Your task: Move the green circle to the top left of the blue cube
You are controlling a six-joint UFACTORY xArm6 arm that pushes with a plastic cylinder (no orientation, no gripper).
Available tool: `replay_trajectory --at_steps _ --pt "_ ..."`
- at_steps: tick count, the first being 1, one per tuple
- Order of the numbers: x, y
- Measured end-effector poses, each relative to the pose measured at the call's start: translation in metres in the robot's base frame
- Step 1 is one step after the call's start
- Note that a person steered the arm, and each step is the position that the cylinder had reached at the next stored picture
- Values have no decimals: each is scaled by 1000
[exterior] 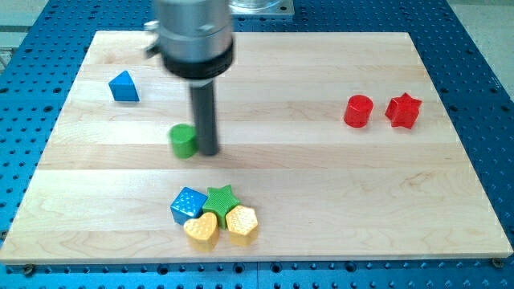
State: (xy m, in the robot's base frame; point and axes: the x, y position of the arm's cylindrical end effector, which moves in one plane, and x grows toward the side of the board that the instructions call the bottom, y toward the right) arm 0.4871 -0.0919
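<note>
No gripper here: a straight dark rod under a grey cylindrical housing [194, 36], so nothing spread, pressed together or pinching. My tip [208, 152] down on the wooden bench [321, 193], just right of the green circle [183, 141] and touching it or very nearly so; contact too close to call. Green circle left of centre on the bench, upright, well apart from everything but the rod. Nearer the view's bottom, a tight cluster of four: blue cube [188, 204] at the left, green star [221, 197] just right of it and slightly farther back, yellow heart-like block [201, 229] at the near left, yellow hexagon [242, 223] at the near right, all touching or almost touching. Green circle up and slightly left of the blue cube, with bare wood between them. Far left, alone, a blue triangular block [123, 87]. Far right, a red cylinder [358, 111] with a red star [403, 111] just beside it, apart by a narrow gap. Around the bench, a blue perforated surface [32, 96]. No labels, brands or legible writing on any block or on the rod housing.
</note>
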Motion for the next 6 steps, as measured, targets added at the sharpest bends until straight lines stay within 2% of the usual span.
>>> replay_trajectory --at_steps 1,2,3,4,5,6 --pt "-9 18" --pt "-41 16" --pt "-22 -31" --pt "29 -52" --pt "24 -57" --pt "16 -99"
